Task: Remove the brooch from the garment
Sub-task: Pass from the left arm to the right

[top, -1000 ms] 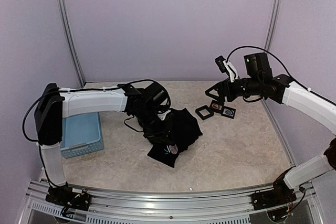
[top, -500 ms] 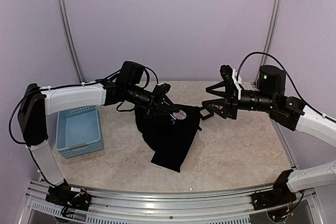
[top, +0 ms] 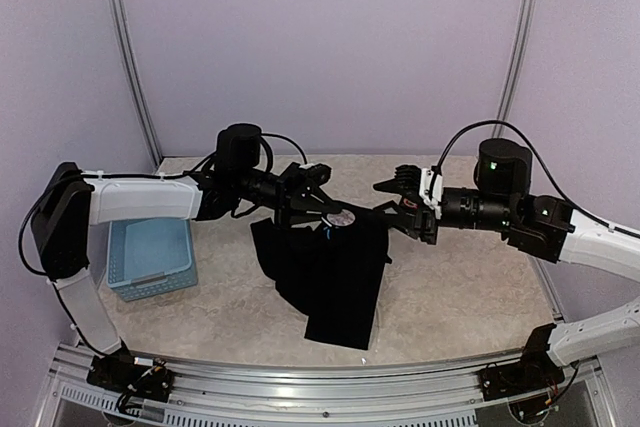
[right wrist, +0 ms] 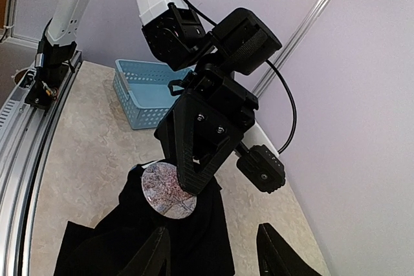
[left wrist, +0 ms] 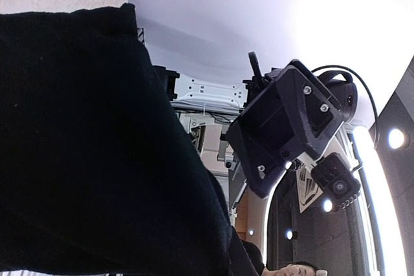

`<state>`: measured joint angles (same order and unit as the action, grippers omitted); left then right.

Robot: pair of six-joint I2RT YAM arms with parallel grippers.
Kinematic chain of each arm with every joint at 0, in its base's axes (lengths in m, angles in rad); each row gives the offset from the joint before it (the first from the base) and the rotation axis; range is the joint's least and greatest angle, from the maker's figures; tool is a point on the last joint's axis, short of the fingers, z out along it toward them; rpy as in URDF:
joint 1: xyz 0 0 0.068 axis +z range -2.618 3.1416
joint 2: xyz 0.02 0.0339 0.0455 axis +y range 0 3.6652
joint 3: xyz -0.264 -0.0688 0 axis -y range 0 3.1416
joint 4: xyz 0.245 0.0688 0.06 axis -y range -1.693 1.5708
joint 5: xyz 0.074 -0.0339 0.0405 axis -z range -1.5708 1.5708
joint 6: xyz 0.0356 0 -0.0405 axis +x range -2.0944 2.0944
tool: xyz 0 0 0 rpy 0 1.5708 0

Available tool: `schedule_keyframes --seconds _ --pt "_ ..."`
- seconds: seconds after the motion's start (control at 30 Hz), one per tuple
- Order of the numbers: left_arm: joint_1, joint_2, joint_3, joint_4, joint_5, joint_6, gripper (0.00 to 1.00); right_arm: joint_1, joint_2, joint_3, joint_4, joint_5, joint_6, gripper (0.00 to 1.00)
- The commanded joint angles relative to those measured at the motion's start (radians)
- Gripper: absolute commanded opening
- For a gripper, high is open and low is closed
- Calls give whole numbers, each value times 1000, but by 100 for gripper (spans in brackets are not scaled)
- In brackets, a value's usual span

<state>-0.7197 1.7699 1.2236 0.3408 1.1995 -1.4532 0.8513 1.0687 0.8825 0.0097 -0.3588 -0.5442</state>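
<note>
Garment: plain black cloth, lifted at its upper end above the middle of the table. It hangs in a long drape, with its lower end resting on the table near the front edge.

Brooch: a round disc with a pale, mottled pinkish face, sitting on the raised top part of the garment. In the right wrist view it faces the camera, and cloth falls away below it.

Left fingers: clenched on the garment right beside the brooch, bearing the cloth's weight. Their tips meet the fabric at the disc's left edge. In the left wrist view black cloth fills the left half of the frame and hides these fingers.

Right fingers: spread apart and grasping nothing. They are level with the brooch and point toward it from the right. In the overhead view their tips lie close to the disc, and no contact is visible.

Basket: light blue, on the table at the left, under the left arm and well apart from the garment.
</note>
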Motion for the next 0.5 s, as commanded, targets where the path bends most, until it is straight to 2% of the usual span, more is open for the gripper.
schedule_keyframes --seconds 0.0,0.47 --pt "-6 -34 -1 158 46 -72 0 30 31 -14 -4 54 -98 46" --pt "-23 -21 1 153 43 -79 0 87 76 -26 37 118 -201 35"
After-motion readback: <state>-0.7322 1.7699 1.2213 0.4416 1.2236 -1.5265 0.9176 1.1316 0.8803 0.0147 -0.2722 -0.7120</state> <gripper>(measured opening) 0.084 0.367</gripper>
